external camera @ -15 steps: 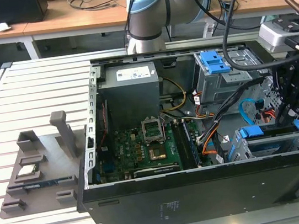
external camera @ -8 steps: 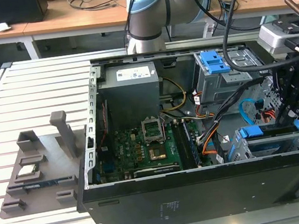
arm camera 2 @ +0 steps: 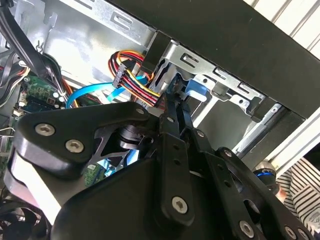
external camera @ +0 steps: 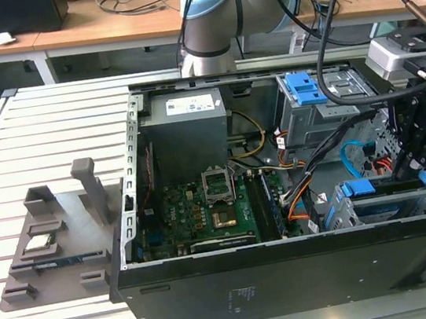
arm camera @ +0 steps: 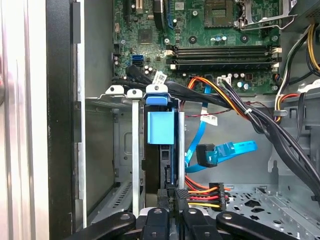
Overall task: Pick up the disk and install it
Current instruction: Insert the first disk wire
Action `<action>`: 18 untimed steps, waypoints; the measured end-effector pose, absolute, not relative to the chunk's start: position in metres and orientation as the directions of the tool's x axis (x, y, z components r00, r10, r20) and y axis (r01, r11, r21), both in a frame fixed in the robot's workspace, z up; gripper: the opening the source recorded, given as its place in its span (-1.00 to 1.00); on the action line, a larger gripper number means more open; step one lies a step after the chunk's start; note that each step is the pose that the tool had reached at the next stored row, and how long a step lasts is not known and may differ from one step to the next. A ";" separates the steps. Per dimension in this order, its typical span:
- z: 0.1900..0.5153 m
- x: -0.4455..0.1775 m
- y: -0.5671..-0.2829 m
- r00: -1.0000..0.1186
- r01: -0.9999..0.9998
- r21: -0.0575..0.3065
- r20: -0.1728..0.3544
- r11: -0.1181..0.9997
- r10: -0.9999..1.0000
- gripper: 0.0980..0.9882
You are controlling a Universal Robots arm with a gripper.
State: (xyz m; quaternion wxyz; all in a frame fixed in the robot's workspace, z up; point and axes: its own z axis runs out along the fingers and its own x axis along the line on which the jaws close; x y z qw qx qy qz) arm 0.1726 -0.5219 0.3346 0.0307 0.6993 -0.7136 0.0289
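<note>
The disk [arm camera: 161, 128] stands on edge in the metal drive cage [arm camera: 112, 150] at the near corner of the open computer case, on the exterior view's right. Its blue carrier bracket faces the motherboard, and its thin dark edge runs back to my gripper [arm camera: 173, 196]. The fingers are pressed close together on that edge. In the exterior view the disk [external camera: 360, 188] stands on edge in the cage, with the gripper [external camera: 414, 169] at the end of it nearer the case's outer wall. In the second wrist view the gripper [arm camera 2: 176, 107] is closed on the thin part with blue plastic [arm camera 2: 197, 92] just beyond.
Orange, red and black power cables [arm camera: 205, 192] and a blue data cable [arm camera: 220, 152] hang beside the cage. The motherboard [external camera: 204, 208] and power supply [external camera: 188, 123] take up the case's left half. A second blue-latched cage [external camera: 306, 87] sits behind. A grey fixture [external camera: 57, 237] stands outside, left.
</note>
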 end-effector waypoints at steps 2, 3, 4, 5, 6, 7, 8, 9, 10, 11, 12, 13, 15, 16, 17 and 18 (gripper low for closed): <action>0.335 0.173 -0.522 -0.020 -1.000 0.002 0.084 0.020 -0.996 -0.84; 0.334 0.173 -0.522 -0.020 -1.000 0.002 0.083 0.020 -0.996 -0.81; 0.334 0.173 -0.522 -0.020 -1.000 0.002 0.084 0.020 -0.996 -0.68; 0.334 0.173 -0.522 -0.020 -1.000 0.002 0.084 0.020 -0.996 -0.68; 0.335 0.173 -0.522 -0.020 -1.000 0.002 0.085 0.020 -0.996 -0.53; 0.338 0.173 -0.522 -0.020 -1.000 0.002 0.085 0.020 -0.996 -0.53; 0.343 0.173 -0.520 -0.020 -1.000 0.001 0.085 0.020 -0.996 -0.53; 0.347 0.173 -0.518 -0.020 -1.000 0.001 0.085 0.020 -0.996 -0.57; 0.351 0.173 -0.517 -0.020 -1.000 0.002 0.085 0.020 -0.996 -0.57; 0.356 0.173 -0.516 -0.020 -1.000 0.002 0.086 0.020 -0.996 -0.72; 0.360 0.173 -0.515 -0.020 -1.000 0.001 0.087 0.020 -0.996 -0.72; 0.368 0.173 -0.514 -0.020 -1.000 0.001 0.088 0.020 -0.996 -0.98; 0.375 0.173 -0.514 -0.020 -1.000 0.001 0.088 0.020 -0.996 -0.98; 0.379 0.173 -0.514 -0.020 -1.000 0.001 0.088 0.020 -0.996 -0.98; 0.380 0.173 -0.514 -0.020 -1.000 0.001 0.088 0.020 -0.996 -0.98; 0.380 0.173 -0.514 -0.020 -1.000 0.002 0.088 0.020 -0.996 -0.98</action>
